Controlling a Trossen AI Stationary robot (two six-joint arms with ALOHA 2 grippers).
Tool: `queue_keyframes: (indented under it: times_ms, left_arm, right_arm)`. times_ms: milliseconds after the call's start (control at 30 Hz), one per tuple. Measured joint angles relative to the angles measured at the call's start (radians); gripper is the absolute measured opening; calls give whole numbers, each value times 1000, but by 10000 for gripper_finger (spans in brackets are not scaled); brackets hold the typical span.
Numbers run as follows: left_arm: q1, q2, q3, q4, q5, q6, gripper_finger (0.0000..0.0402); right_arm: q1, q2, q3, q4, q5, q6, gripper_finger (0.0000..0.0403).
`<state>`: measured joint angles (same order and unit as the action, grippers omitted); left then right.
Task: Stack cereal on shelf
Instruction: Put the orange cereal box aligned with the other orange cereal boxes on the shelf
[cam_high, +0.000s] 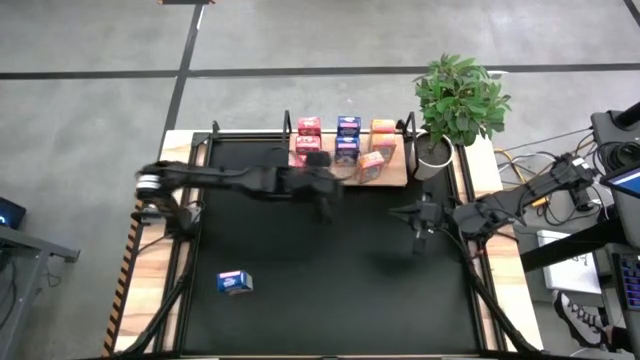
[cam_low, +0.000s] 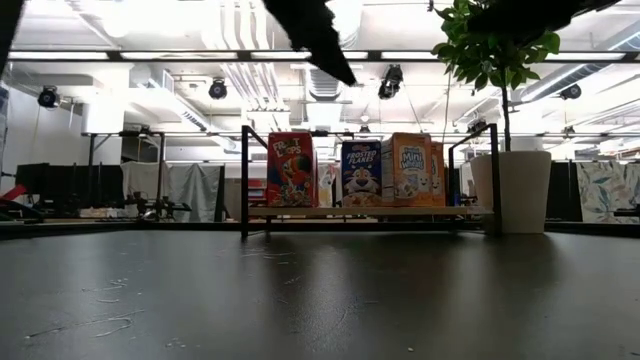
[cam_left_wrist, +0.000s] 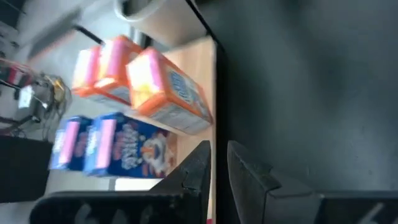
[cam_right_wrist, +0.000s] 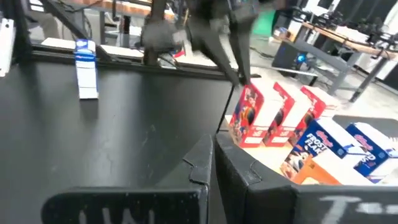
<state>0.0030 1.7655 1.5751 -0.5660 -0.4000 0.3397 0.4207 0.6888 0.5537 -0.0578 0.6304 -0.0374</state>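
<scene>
The light-wood shelf (cam_high: 397, 178) sits at the table's far edge, and several small cereal boxes stand on it. Red ones (cam_high: 307, 138) are on its left, blue ones (cam_high: 347, 138) in the middle and orange ones (cam_high: 384, 140) on its right. One orange box (cam_high: 370, 167) is set askew at the front of the shelf (cam_left_wrist: 168, 93). A single blue box (cam_high: 234, 283) rests on the tabletop near the left front (cam_right_wrist: 85, 68). My left gripper (cam_high: 326, 208) hovers just in front of the shelf, shut and empty (cam_left_wrist: 217, 146). My right gripper (cam_high: 418, 238) hangs over the table's right side, shut and empty (cam_right_wrist: 212, 140).
A potted plant (cam_high: 455, 100) in a white pot (cam_low: 522, 190) stands right of the shelf. The shelf's black frame posts (cam_low: 244, 180) rise at its corners. Bare black tabletop (cam_high: 330, 290) spreads across the middle and near side. Cables and equipment lie beyond the right edge.
</scene>
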Motion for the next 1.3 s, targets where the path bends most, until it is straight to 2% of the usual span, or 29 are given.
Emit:
queue_keyframes:
  times_ms: [267, 367, 500, 667, 833, 1033, 1300]
  left_arm:
    - [-26, -299, -385, 368, 32, -9, 38]
    - [-25, -380, -489, 475, 32, -9, 38]
    - [-26, -450, -580, 532, 37, -25, 38]
    - [-26, -497, -628, 539, 37, -35, 38]
    - [-26, -498, -649, 539, 37, -32, 38]
    - [-27, -499, -657, 536, 37, -29, 38]
    - [-26, -506, -657, 502, 18, -35, 38]
  right_arm:
    - [-85, 75, 4, 204, -2, -99, 11]
    - [-122, 109, 37, 202, -3, -111, 11]
    - [-167, 146, 109, 152, -3, -112, 11]
    - [-232, 198, 241, -26, -10, -84, 11]
    - [-329, 263, 380, -276, -33, -8, 11]
    - [-481, 371, 538, -517, -229, 19, 11]
    - [-680, 526, 708, -727, -465, -64, 11]
